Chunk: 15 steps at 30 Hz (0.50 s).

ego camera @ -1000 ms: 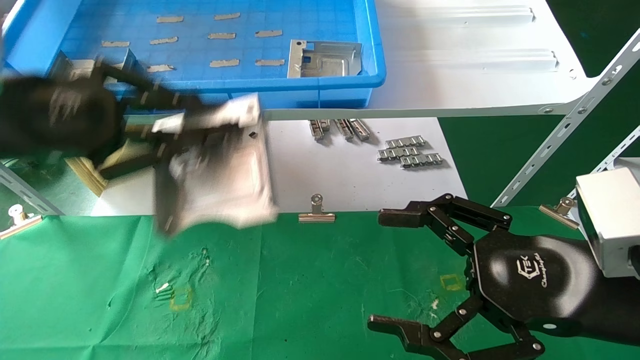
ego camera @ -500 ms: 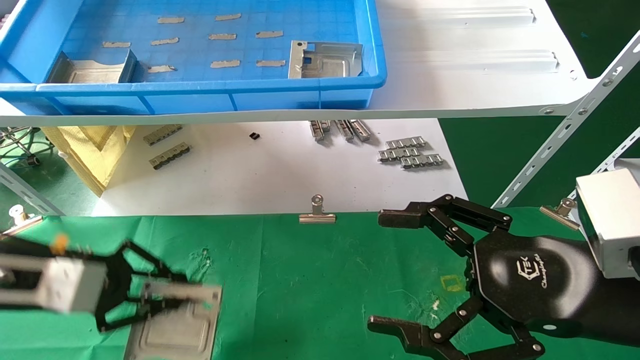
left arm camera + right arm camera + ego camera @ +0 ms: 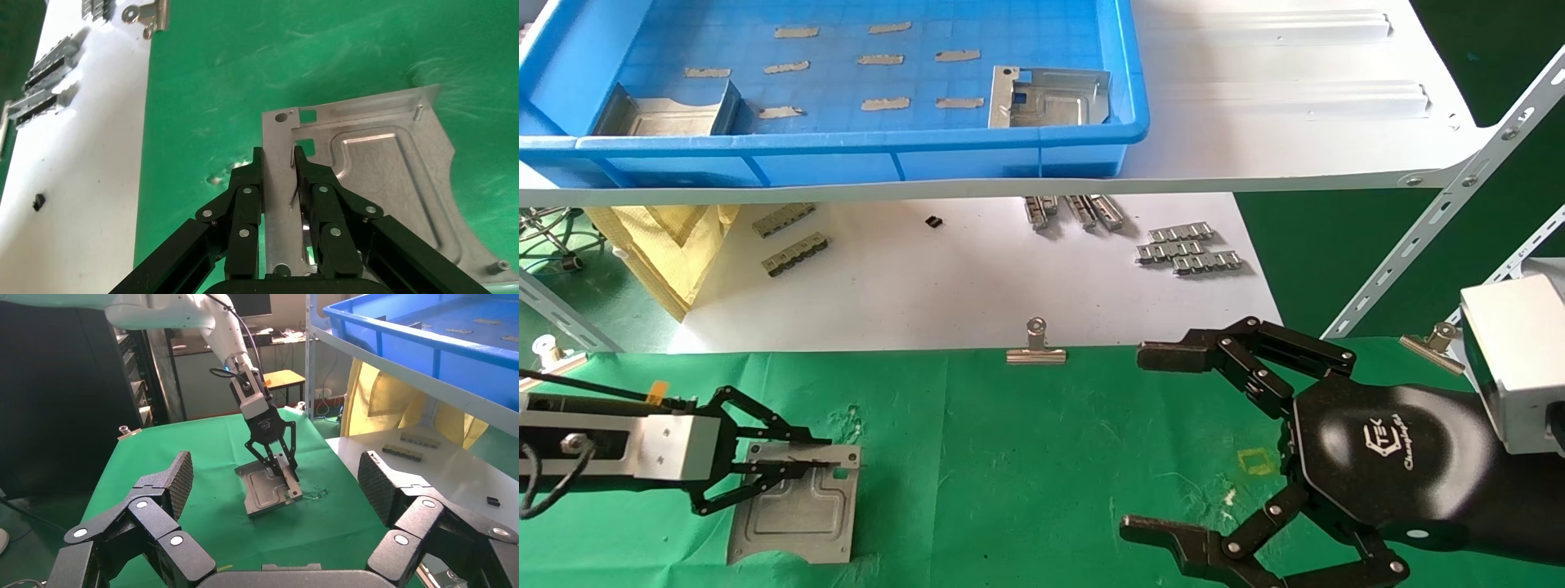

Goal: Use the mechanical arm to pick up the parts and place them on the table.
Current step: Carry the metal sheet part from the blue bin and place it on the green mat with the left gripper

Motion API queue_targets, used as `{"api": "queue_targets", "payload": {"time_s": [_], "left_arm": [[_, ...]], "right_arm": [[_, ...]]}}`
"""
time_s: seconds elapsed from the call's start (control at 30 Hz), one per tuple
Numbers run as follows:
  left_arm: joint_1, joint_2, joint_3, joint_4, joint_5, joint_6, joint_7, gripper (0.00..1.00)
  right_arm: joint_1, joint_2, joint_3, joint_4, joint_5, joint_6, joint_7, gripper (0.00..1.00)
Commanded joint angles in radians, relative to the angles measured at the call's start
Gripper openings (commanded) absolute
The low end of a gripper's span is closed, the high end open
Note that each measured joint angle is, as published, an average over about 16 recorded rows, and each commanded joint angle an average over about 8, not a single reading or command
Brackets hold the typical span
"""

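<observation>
Nearest me, my right gripper hangs over the green table, claws spread wide with nothing between them. Its glossy hexagonal palm carries a white logo, a "TEK"-like mark with a slanted script word under it that I cannot read surely. A small yellow square is marked on the cloth just beside that palm.

On my left, my left gripper is low over the cloth, its fingers narrowed onto the bent-up edge of a part. In the left wrist view the two fingertips sit close on either side of that thin lip, pinching it. The plate looks to lie on the cloth, though I cannot tell whether it rests fully. It is silvery sheet metal, roughly rectangular, with a stepped embossed recess, small square and round holes near the held edge, and an arc cut out of one side.

Farther off, a clip bites the cloth's far border. Beyond it a white sheet holds grey strips. Above, on the shelf, a blue bin holds two more parts, one to each side.
</observation>
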Motion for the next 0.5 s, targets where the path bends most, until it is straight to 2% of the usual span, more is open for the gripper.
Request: {"api": "queue_targets", "payload": {"time_s": [0.03, 0.3, 0.5], "left_arm": [[-0.005, 0.015, 0.002, 0.037, 0.004, 0.004, 0.022, 1.00], [-0.017, 0.024, -0.042, 0.153, -0.070, 0.028, -0.003, 1.00], [0.041, -0.007, -0.082, 0.100, -0.193, 0.066, -0.128, 1.00]], "right_arm": [[0.000, 0.000, 0.000, 0.000, 0.000, 0.000, 0.000, 1.00], [0.000, 0.000, 0.000, 0.000, 0.000, 0.000, 0.000, 1.00], [0.000, 0.000, 0.000, 0.000, 0.000, 0.000, 0.000, 1.00]]}}
